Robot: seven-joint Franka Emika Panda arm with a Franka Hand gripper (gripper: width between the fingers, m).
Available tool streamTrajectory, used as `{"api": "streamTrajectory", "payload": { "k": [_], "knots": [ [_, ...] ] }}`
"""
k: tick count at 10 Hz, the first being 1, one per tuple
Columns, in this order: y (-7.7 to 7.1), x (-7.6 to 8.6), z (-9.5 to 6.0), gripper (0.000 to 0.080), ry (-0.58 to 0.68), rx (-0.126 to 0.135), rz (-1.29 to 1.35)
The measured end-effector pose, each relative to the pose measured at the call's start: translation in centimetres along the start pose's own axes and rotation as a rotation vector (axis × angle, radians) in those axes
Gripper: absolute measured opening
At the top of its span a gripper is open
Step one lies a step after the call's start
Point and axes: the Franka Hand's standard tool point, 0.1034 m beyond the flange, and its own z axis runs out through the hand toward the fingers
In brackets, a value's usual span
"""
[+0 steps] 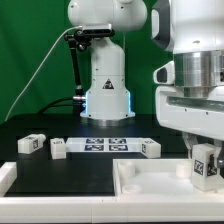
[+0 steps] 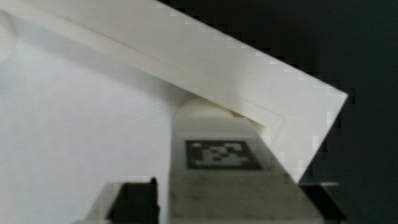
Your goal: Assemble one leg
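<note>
My gripper (image 1: 205, 163) is at the exterior view's right, opening around a leg (image 1: 206, 158), a small white block with a black-and-white tag facing the camera. The leg stands upright in the near right corner of the large white tray-like part (image 1: 140, 180). In the wrist view the leg (image 2: 217, 152) runs between the two dark fingers (image 2: 135, 200), its far end against the tray's raised rim corner (image 2: 267, 95). Three more legs lie on the black table: two at the left (image 1: 32, 144) (image 1: 58, 149) and one right of centre (image 1: 150, 148).
The marker board (image 1: 105, 145) lies flat between the loose legs. The robot base (image 1: 105, 90) stands behind it with a cable on the left. A white edge (image 1: 5, 178) shows at the front left corner.
</note>
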Motion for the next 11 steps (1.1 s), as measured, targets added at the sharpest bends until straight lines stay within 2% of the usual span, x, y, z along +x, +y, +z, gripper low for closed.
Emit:
{"api": "streamTrajectory", "payload": {
  "k": [1, 2, 3, 5, 7, 8, 11],
  "knots": [
    [-0.03, 0.12, -0.06, 0.0388, 0.000, 0.001, -0.029],
    [-0.05, 0.13, -0.09, 0.0565, 0.001, -0.001, -0.105],
    [-0.13, 0.05, -0.15, 0.0632, -0.001, -0.003, -0.227],
    [-0.21, 0.07, -0.21, 0.0644, 0.000, -0.002, -0.471],
    [-0.27, -0.02, -0.24, 0.0649, 0.008, -0.012, -0.791],
    [-0.23, 0.04, -0.21, 0.0649, 0.009, -0.016, -0.855],
    [-0.16, 0.25, -0.16, 0.0649, 0.023, -0.051, -1.221]
  ]
}}
